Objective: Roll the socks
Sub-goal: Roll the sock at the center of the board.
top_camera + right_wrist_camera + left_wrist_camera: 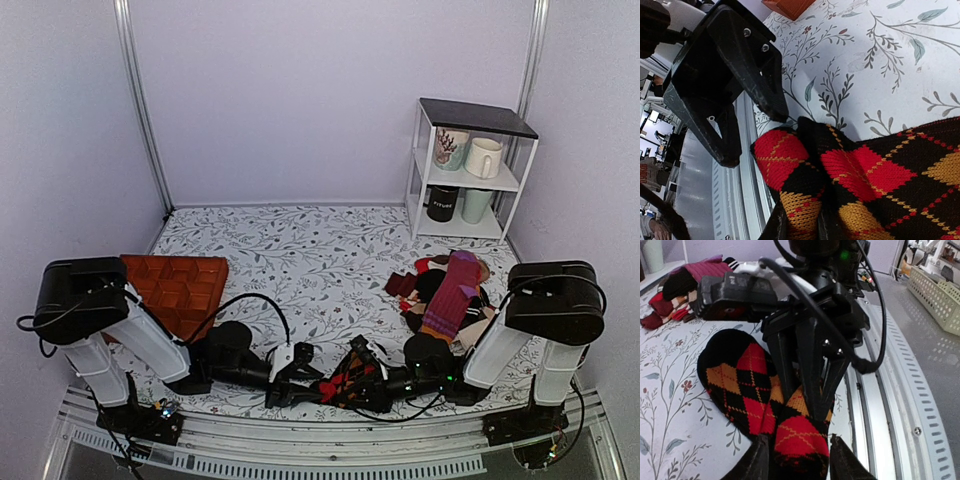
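Two arms meet low at the near edge of the table (300, 250) in the top view. The left gripper (306, 376) and right gripper (368, 372) sit nose to nose over the socks (340, 384), so we judge they are sharing one fold.

From the left wrist, our left fingers (759, 464) stand released on either side of the sock end, probably to leave the fold to the other arm.

From the right wrist, the right fingers (780, 226) are clenched on the doubled argyle cloth, pinning it so it cannot spring open. The left jaws gape just beside it.
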Controlling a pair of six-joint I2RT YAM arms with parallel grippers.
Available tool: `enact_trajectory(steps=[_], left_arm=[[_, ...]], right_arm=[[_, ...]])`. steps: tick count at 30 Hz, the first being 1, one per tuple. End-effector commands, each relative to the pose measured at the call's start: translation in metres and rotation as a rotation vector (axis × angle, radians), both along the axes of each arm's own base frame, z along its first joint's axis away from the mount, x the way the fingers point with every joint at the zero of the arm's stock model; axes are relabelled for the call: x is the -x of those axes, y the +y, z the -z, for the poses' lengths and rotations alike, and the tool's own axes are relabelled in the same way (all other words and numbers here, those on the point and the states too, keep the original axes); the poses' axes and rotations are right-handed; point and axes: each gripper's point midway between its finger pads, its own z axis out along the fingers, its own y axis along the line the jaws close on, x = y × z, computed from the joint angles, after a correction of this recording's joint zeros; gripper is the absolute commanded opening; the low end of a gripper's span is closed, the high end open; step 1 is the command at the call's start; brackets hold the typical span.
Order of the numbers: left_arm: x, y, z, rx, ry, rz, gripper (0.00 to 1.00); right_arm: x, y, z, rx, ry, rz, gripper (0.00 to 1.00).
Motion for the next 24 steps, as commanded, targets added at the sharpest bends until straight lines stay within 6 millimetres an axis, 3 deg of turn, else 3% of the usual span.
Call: enact_trajectory(steps=[1, 7, 11, 12, 13, 20, 24], left_arm=[[0.008, -0.011, -0.005, 0.038, -0.020, 0.055, 0.48], [0.016, -0.009, 0.008, 0.011, 0.014, 0.097, 0.63], [0.004, -0.004, 0.008, -0.017, -0.004, -0.004, 0.68], [0.001, -0.002, -0.004, 0.015, -0.039, -0.036, 0.87], [-0.001, 0.003, -0.013, 0.041, -0.072, -0.070, 0.98], [-0.024, 0.023, -0.043, 0.117, -0.167, -0.238, 0.99], [-0.011, 0.007, -0.036, 0.078, -0.139, -0.115, 0.99]], right_arm=[[0.047, -0.097, 0.110, 0.514, 0.246, -0.021, 0.08], [0.047, -0.099, 0.111, 0.522, 0.245, -0.025, 0.08], [0.046, -0.099, 0.111, 0.522, 0.243, -0.024, 0.08], [0.046, -0.098, 0.111, 0.522, 0.242, -0.026, 0.08], [0.047, -0.098, 0.112, 0.525, 0.243, -0.028, 0.08], [0.046, -0.094, 0.113, 0.528, 0.236, -0.043, 0.08], [0.045, -0.093, 0.114, 0.535, 0.234, -0.049, 0.08]])
